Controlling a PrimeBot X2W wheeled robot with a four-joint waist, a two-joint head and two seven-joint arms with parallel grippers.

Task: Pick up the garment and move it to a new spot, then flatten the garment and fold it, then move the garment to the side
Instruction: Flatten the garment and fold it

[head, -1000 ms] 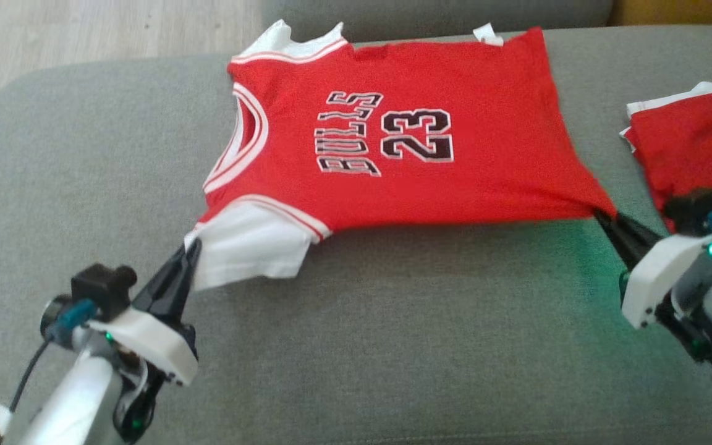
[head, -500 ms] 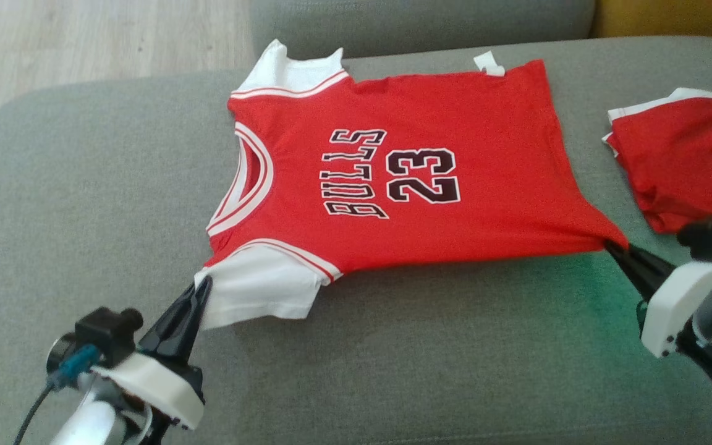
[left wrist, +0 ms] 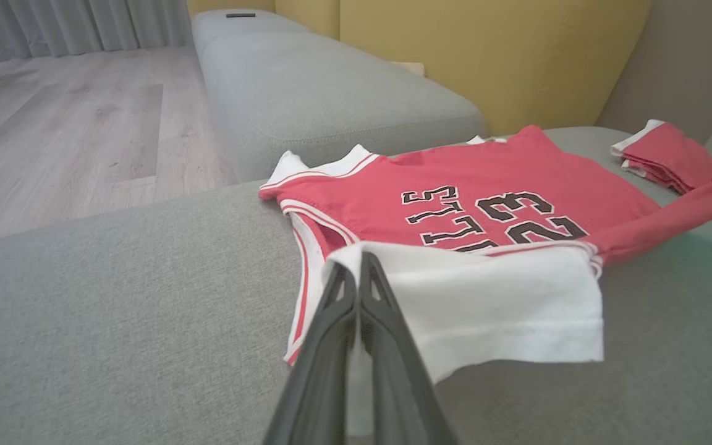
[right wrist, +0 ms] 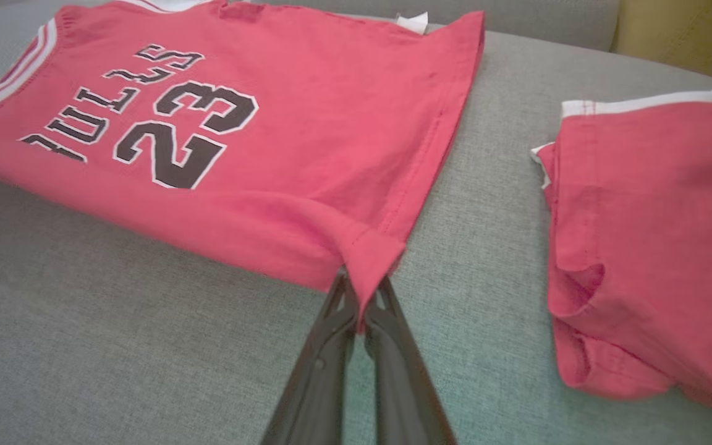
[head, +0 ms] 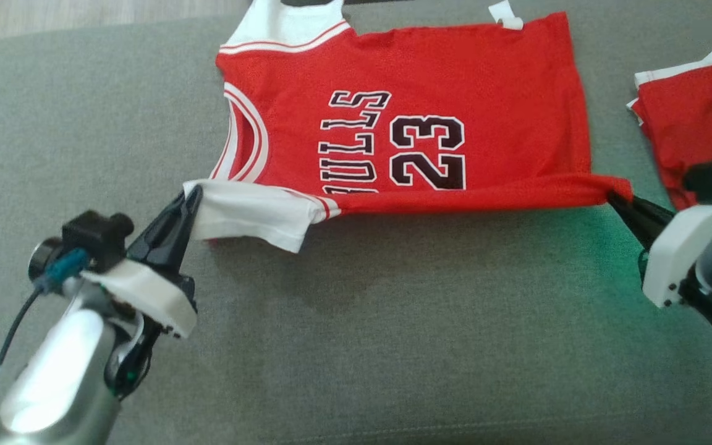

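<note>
Left gripper [head: 193, 194] clamped tight on the white sleeve [head: 251, 211] of the jersey [head: 455, 74]; right gripper [head: 611, 198] pinching its red hem corner. Near edge raised, stretched taut between the two, far part lying flat on the grey cushion [head: 356, 321], near a second red garment [head: 696, 117] at right.

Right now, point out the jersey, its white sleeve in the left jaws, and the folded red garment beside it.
jersey [head: 504, 93]: head view, red body beside the number.
white sleeve [left wrist: 504, 296]: left wrist view, middle of the cloth.
folded red garment [right wrist: 652, 204]: right wrist view, top layer.
</note>
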